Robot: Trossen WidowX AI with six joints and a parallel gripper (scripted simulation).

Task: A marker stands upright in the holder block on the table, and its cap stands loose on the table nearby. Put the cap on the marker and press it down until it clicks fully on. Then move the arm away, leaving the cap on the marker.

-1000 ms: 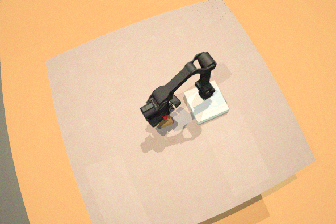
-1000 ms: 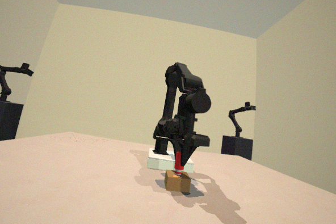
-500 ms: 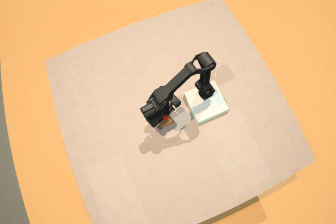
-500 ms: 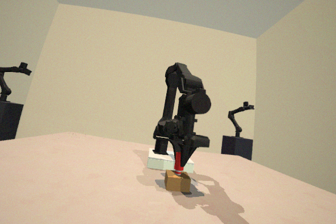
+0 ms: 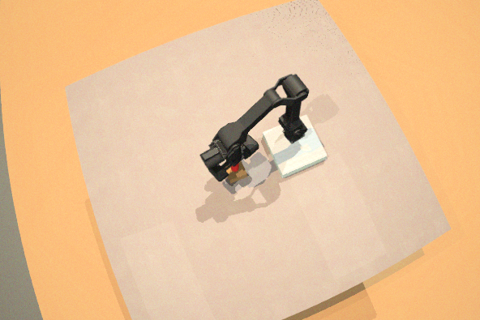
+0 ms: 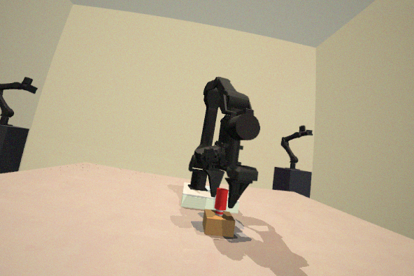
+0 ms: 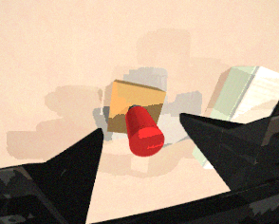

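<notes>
1. Your pincer [image 6: 224,197] is released, fingers spread either side of the red cap [image 6: 221,198].
2. Between them, the cap sits on the marker in the holder block [image 6: 218,223].
3. Only backing the arm away looks left.

Gripper [image 6: 224,199] astride cap [image 6: 221,198], gaps both sides; base plate [image 6: 196,201] apparently near.

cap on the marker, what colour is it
Red; the cap shows best in the wrist view.

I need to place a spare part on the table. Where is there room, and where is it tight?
Room: the table left of the arm and toward its near edge. Tight: around the holder block, where the open gripper flanks the red cap, with the white base plate beside it.
</notes>
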